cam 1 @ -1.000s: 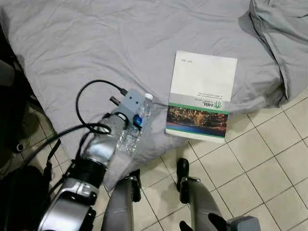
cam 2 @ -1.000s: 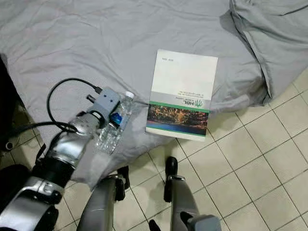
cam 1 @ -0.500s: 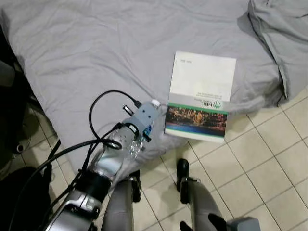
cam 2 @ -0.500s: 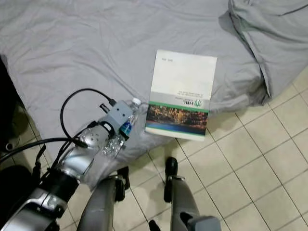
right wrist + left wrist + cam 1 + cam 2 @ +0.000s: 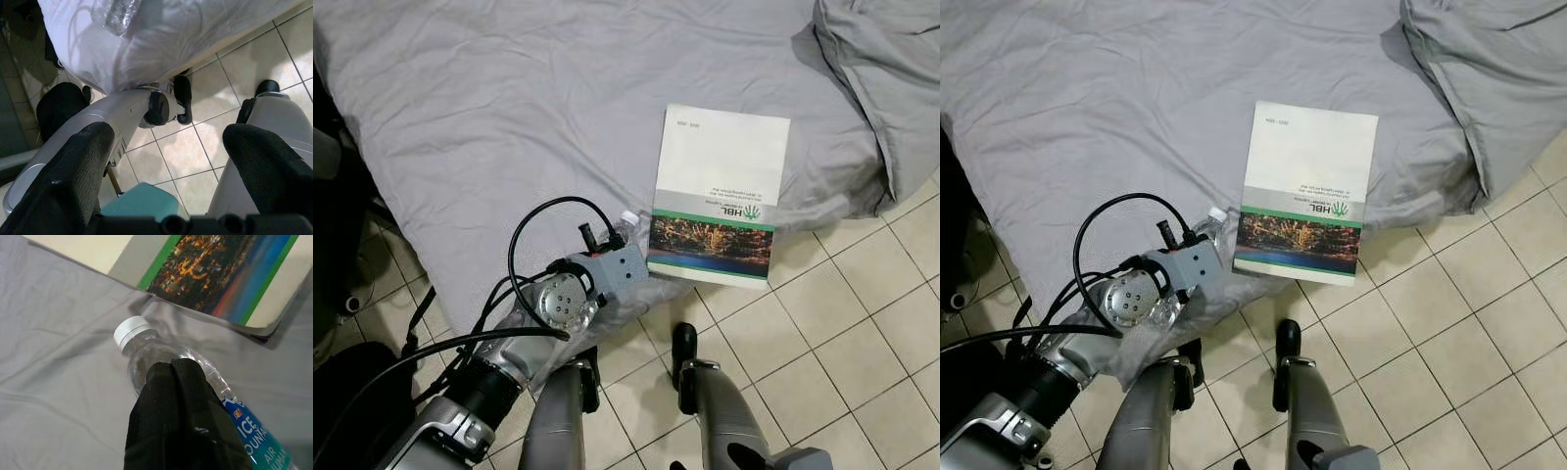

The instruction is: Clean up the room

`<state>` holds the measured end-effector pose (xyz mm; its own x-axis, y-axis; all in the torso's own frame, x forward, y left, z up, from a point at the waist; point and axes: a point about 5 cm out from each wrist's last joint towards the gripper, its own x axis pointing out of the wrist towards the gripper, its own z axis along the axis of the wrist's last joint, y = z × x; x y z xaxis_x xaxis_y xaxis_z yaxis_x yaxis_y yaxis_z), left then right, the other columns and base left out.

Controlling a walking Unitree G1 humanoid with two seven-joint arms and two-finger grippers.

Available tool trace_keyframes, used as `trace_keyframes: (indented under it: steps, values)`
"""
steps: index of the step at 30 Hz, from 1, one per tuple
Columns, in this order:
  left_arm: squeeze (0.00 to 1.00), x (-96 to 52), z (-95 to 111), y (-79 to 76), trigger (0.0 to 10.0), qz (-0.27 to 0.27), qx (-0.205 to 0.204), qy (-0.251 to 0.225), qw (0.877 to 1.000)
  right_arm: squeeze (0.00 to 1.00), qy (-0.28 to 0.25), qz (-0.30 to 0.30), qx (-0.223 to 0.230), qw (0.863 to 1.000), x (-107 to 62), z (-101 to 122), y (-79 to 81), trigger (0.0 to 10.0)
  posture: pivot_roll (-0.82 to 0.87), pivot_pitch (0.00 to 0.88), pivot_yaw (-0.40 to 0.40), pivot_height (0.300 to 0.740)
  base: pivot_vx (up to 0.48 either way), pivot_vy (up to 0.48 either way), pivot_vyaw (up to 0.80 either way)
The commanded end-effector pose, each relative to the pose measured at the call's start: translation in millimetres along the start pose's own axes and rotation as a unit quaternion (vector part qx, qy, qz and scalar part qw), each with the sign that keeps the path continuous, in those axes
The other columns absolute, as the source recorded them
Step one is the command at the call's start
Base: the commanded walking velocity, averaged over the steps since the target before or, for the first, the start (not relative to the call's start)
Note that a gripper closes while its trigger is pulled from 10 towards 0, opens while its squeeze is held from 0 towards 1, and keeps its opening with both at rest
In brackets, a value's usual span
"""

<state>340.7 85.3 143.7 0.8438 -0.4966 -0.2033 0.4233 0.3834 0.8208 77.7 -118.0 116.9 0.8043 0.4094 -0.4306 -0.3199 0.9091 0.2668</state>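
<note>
- Black rubbery fingers of the left gripper [image 5: 178, 363] sit pressed together, tips touching with no gap between them, so the jaws are together and hold nothing; they rest on top of the shoulder of the bottle, not around it.
- The clear plastic water bottle [image 5: 161, 350] lies on its side on the grey bedsheet [image 5: 509, 108], directly under those tips. Its white cap [image 5: 131, 329] points away from the robot and toward the book, its blue-labelled body runs back toward the wrist.
- In the head views the bottle's long axis runs from the near left to the far right, roughly in line with the left forearm. Judged from that, the jaws point along the bottle rather than across it, so a grasp would call for them to part and take the body from either side.
- The bottle is mostly hidden under the left wrist in the head views; the cap end [image 5: 1217, 214] shows just past the grey camera housing.
- Just right of the cap lies the book [image 5: 717, 196], flat on the bed at its near edge, its green-striped cover end nearest the robot. Cap and book are just beside each other, seemingly not touching.
- The left arm is plainly the nearer one to the bottle.
- The right gripper [image 5: 171, 161] hangs low over the tiled floor [image 5: 862, 313] by the robot's legs, its fingers wide apart and empty.
- A rumpled grey duvet [image 5: 886, 69] is heaped at the far right of the bed, well apart from the bottle.
</note>
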Motion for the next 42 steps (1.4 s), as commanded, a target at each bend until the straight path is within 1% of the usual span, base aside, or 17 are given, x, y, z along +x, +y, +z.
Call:
trace_keyframes:
  steps: [1, 2, 3, 5, 6, 10, 14, 16, 17, 18, 19, 23, 25, 31, 35, 38, 42]
  values:
    - [0.00, -6.1, -22, -24.1, 1.7, -0.036, -0.009, 0.040, 0.999, 0.00, 0.040, -0.001, 0.019, 0.999, -4.1, -15, 3.0, 10.0, -0.13, 0.804, 0.131, 0.740, 0.000, 0.000, 0.00]
    - [0.00, -6.2, -22, -23.4, 1.7, -0.035, -0.008, 0.040, 0.999, 0.00, 0.041, -0.001, 0.019, 0.999, -4.3, -15, 2.8, 10.0, -0.13, 0.804, 0.131, 0.740, 0.000, 0.000, 0.00]
    - [0.00, -6.1, -22, -18.5, 0.0, -0.023, -0.004, 0.039, 0.999, 0.00, 0.041, -0.002, 0.019, 0.999, -4.7, -15, 2.7, 10.0, -0.13, 0.807, 0.133, 0.740, 0.000, 0.000, 0.00]
    - [0.00, -6.1, -22, -18.5, 0.0, -0.023, -0.004, 0.039, 0.999, 0.00, 0.041, -0.002, 0.019, 0.999, -4.7, -15, 2.7, 10.0, -0.13, 0.807, 0.133, 0.740, 0.000, 0.000, 0.00]
    - [0.00, -6.9, -22, -4.2, 0.0, 0.012, 0.006, 0.036, 0.999, 0.00, 0.042, -0.002, 0.019, 0.999, -5.5, -16, 3.0, 10.0, -0.13, 0.810, 0.135, 0.740, 0.000, 0.000, 0.00]
    - [0.00, -7.4, -21, 10.2, 0.0, 0.045, 0.017, 0.031, 0.998, 0.00, 0.042, -0.002, 0.019, 0.999, -5.6, -16, 3.5, 10.0, -0.13, 0.816, 0.137, 0.740, 0.000, 0.000, 0.00]
    - [0.00, -10.2, -13, 37.2, 0.0, 0.114, 0.093, 0.003, 0.989, 0.00, 0.044, -0.001, 0.021, 0.999, -5.3, -16, 4.1, 10.0, -0.13, 0.820, 0.139, 0.740, 0.000, 0.000, 0.00]
    - [0.00, -11.5, -12, 47.8, 0.0, 0.138, 0.087, 0.004, 0.987, 0.00, 0.044, -0.001, 0.021, 0.999, -5.4, -17, 4.4, 10.0, -0.12, 0.820, 0.141, 0.740, 0.000, 0.000, 0.00]
    - [0.00, -11.8, -12, 50.5, 6.2, 0.142, 0.071, 0.007, 0.987, 0.00, 0.044, -0.001, 0.022, 0.999, -5.5, -17, 4.6, 10.0, -0.12, 0.820, 0.141, 0.740, 0.000, 0.000, 0.00]
    - [0.00, -12.7, -11, 53.8, 10.0, 0.150, 0.053, 0.007, 0.987, 0.00, 0.044, -0.001, 0.022, 0.999, -5.6, -17, 4.7, 10.0, -0.12, 0.820, 0.141, 0.740, 0.000, 0.000, 0.00]
    - [0.99, -13.3, -11, 56.8, 10.0, 0.155, 0.030, 0.006, 0.987, 0.00, 0.044, -0.001, 0.022, 0.999, -5.5, -17, 4.5, 10.0, -0.12, 0.817, 0.141, 0.740, 0.000, 0.000, 0.00]
    - [1.00, -17.6, -3, 61.8, 10.0, 0.122, -0.125, -0.004, 0.985, 0.00, 0.044, -0.003, 0.021, 0.999, -6.4, -17, 2.7, 10.0, -0.12, 0.817, 0.138, 0.740, 0.000, 0.000, 0.00]
    - [1.00, -22.4, 0, 63.1, 10.0, 0.112, -0.147, -0.005, 0.983, 0.00, 0.045, -0.003, 0.020, 0.999, -7.1, -17, 2.5, 10.0, -0.12, 0.817, 0.137, 0.740, 0.000, 0.000, 0.00]
    - [1.00, -35.0, 5, 64.7, 10.0, 0.075, -0.140, -0.013, 0.987, 0.00, 0.046, -0.003, 0.021, 0.999, -7.4, -17, 2.3, 10.0, -0.11, 0.818, 0.137, 0.740, 0.000, 0.000, 0.00]
    - [1.00, -48.7, -2, 50.9, 10.0, -0.001, -0.114, -0.002, 0.993, 0.00, 0.048, -0.001, 0.022, 0.999, -6.0, -18, 2.0, 10.0, -0.10, 0.814, 0.139, 0.740, 0.000, 0.000, 0.00]
    - [1.00, -54.1, -21, 28.9, 10.0, -0.062, -0.097, 0.035, 0.993, 0.00, 0.047, 0.006, 0.021, 0.999, -2.9, -19, 2.9, 10.0, -0.10, 0.812, 0.133, 0.740, 0.000, 0.000, 0.00]
    - [1.00, -53.7, -23, 23.8, 10.0, -0.072, -0.106, 0.041, 0.991, 0.00, 0.047, 0.007, 0.020, 0.999, -2.6, -18, 2.0, 10.0, -0.10, 0.812, 0.125, 0.740, 0.000, 0.000, 0.00]
